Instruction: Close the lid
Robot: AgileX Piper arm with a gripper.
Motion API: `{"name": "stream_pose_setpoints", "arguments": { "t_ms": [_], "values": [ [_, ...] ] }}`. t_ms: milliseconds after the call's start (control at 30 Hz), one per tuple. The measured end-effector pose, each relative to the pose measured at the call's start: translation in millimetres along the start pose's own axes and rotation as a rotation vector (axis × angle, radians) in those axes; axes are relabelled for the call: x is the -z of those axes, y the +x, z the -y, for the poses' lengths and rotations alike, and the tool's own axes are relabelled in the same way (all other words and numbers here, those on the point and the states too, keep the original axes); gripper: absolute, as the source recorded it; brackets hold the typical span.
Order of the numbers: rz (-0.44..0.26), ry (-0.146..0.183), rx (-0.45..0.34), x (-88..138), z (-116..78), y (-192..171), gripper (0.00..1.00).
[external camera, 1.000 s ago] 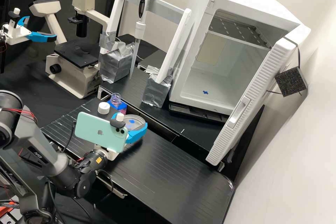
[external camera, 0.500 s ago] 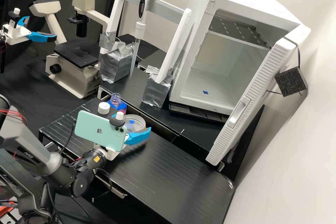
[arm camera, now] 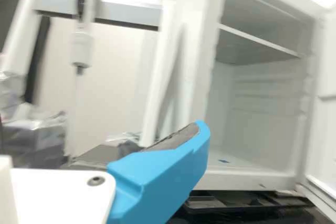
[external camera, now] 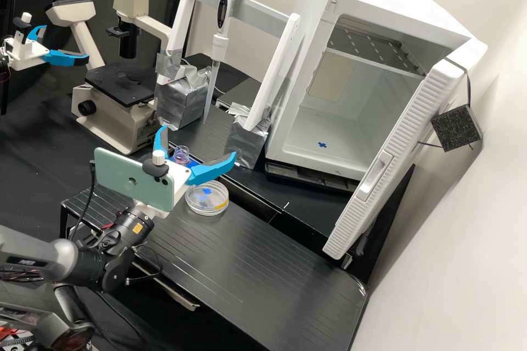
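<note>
Arm at near left, phone [external camera: 118,175] mounted by the gripper [external camera: 198,141]. Claw is spread wide, nothing held, up over the bench beyond the dish. Closing looks done or nearly so: petri dish [external camera: 207,197] sits flat on the black platform [external camera: 274,263], clear top apparently on, no loose dish lid beside it. Can't fully confirm the seating through clear plastic. Left to do, my call: back the arm off, maybe a light press if the lid sits proud. Dish is round, shallow, see-through, with blue marks at its middle, a yellow strip on one side of the rim, and doubled rim lines. Bottle [external camera: 181,153] stands behind the gripper, partly hidden. Farther back, pipette [external camera: 220,38] on its stand, then white cabinet [external camera: 310,66], door swung out.
</note>
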Motion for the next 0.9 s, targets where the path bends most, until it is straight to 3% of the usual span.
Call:
{"name": "stream_pose_setpoints", "arguments": {
  "t_ms": [100, 567, 800, 900],
  "values": [
    [0.061, -0.01, 0.012, -4.5, 7.2, 7.5, 1.0],
    [0.222, -0.037, 0.039, -34.9, 12.3, 15.7, 1.0],
    [0.258, 0.008, -0.018, -37.8, 6.0, 13.7, 1.0],
    [0.255, 0.071, -0.054, -35.7, 1.8, 8.8, 1.0]
  ]
}}
